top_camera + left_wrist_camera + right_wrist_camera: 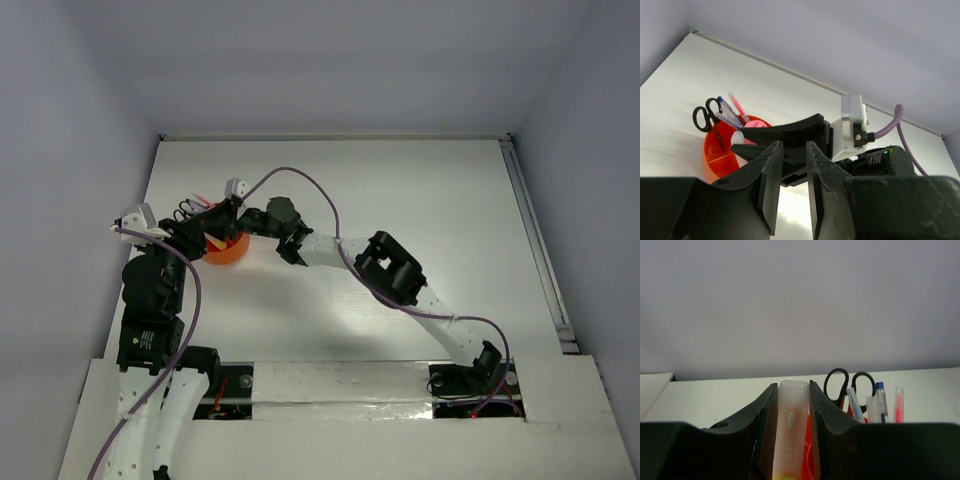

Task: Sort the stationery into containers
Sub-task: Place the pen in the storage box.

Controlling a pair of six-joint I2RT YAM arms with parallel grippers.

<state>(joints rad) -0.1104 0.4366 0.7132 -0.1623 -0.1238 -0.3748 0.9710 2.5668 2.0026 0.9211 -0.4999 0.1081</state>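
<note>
Tabletop [420, 200], seen from above: two arms meet at a round orange holder [232, 254] on the table's left side, w/ the L arm beside it and the R arm stretched across from the right.

L wrist view, l. to r.: black-handled scissors [705, 116] stand handles-up in the holder's back compartment, next to a blue-tipped pen [726, 111] and a pink-red pen [736, 104]. A pink cap [755, 124] shows just behind the R arm's black fingers, which hang over the holder's rim. The left gripper [792, 150] sits low in the foreground, near the holder, w/ fingers a narrow gap apart and nothing between them.

R wrist view: the right gripper [792, 386] is clamped on a translucent bottle [790, 425], upright between both pads, w/ orange plastic showing directly below it. Whether the bottle touches the holder can't be told. To its right are the scissors, then the pens.
</note>
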